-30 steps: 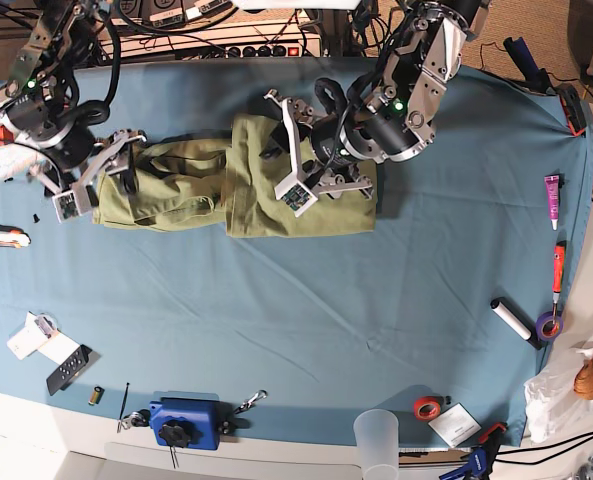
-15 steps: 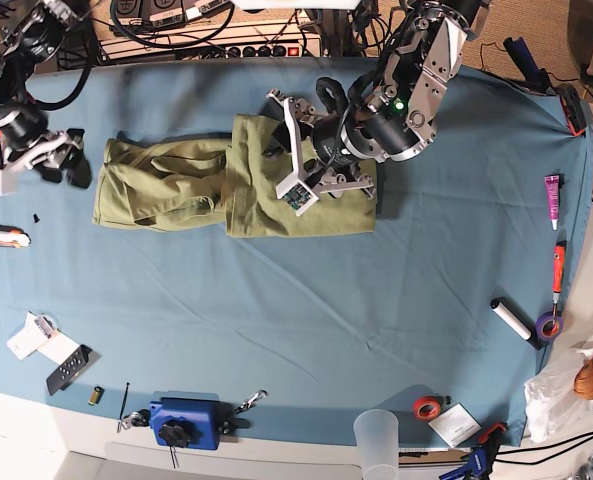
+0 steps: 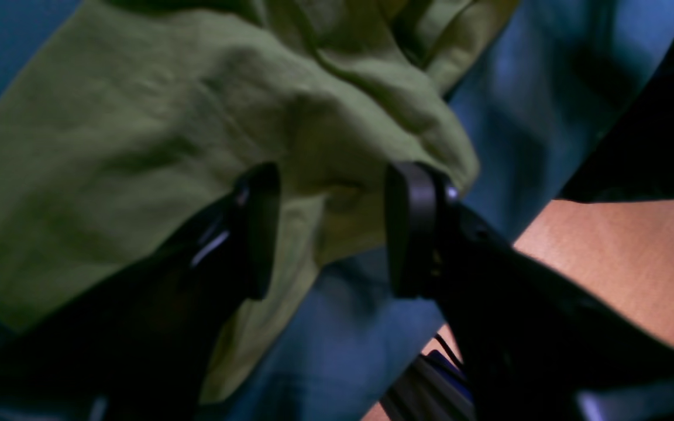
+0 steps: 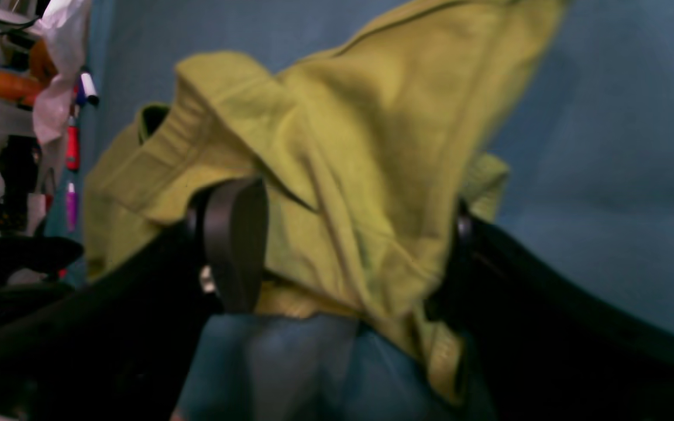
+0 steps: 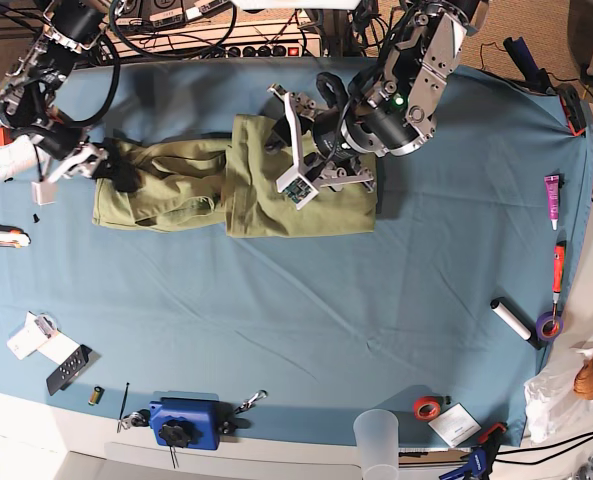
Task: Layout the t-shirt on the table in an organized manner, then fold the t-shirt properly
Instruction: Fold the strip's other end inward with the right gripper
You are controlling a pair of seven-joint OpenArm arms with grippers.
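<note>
Both end effectors straddle the t-shirt (image 5: pixel 216 185), jaws parted.

A robotics lab or workshop bench; two robot arms stand over a wide table (image 5: pixel 276 300) draped in teal-blue cloth; behind its far edge run power strips (image 5: pixel 261 48) and tangled black cables; tools and supplies lie scattered along the rim: a blue clamp fixture (image 5: pixel 184 423), a red tape roll (image 5: pixel 428 407), a purple tape roll (image 5: pixel 547 325), markers (image 5: pixel 557 270), a plastic cup (image 5: pixel 379 438).

Olive-green t-shirt (image 5: pixel 231 188), rumpled and part-folded, on teal table (image 5: pixel 306 310).
</note>
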